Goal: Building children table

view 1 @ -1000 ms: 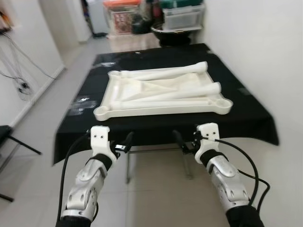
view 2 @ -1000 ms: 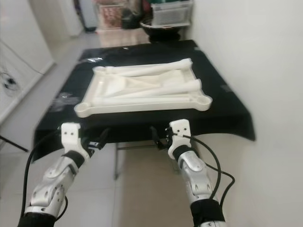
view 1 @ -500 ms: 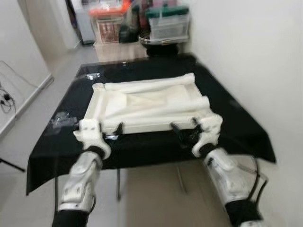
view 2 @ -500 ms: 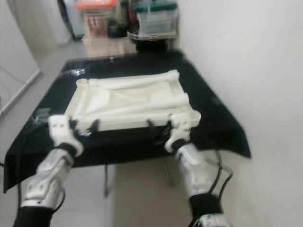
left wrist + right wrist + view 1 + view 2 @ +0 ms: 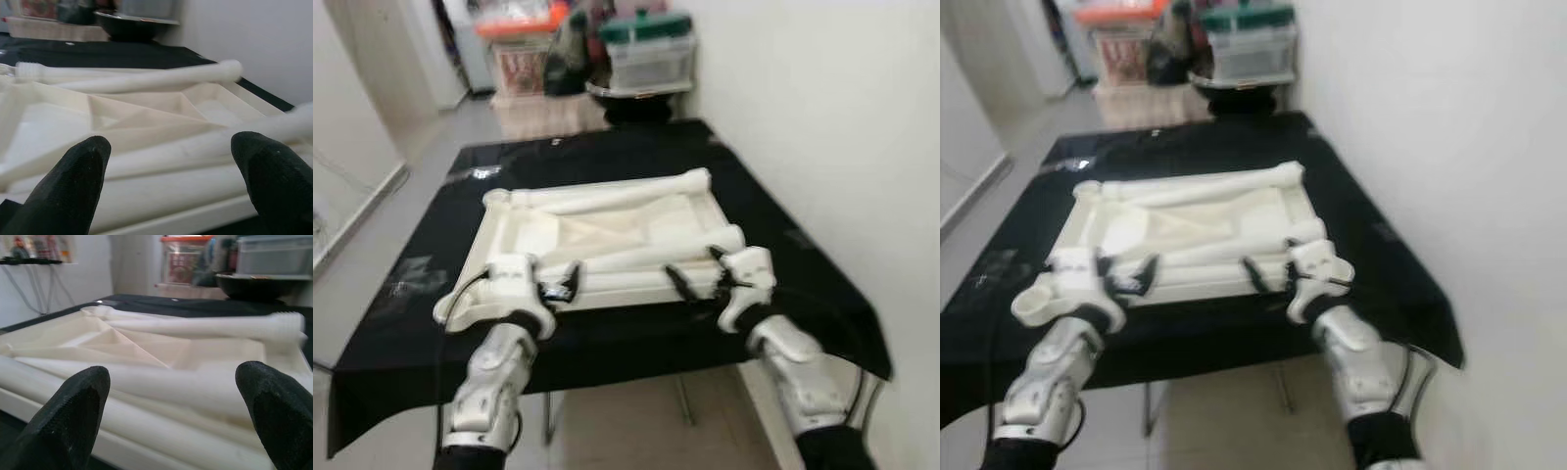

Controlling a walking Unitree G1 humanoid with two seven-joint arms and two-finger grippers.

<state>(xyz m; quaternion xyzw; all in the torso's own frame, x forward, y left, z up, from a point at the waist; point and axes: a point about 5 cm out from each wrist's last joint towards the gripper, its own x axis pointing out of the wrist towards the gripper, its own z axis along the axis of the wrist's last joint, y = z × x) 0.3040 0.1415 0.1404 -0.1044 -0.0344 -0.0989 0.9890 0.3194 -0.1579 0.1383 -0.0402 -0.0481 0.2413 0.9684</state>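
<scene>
A cream plastic children's tabletop lies upside down on a black-clothed table. Loose cream legs rest in it: one along its far rim, another across the near part. My left gripper hovers open at the near rim, left of centre. Open as well, my right gripper sits at the near rim on the right. In the left wrist view the left gripper has the legs lying straight ahead between its fingers. The right gripper faces the same legs in the right wrist view.
A white wall runs close along the table's right side. Behind the table stand a dark bowl and stacked storage boxes. Tiled floor lies open to the left.
The camera has moved closer to the table. Both grippers have moved forward over the table to the near rim of the tabletop, still open.
</scene>
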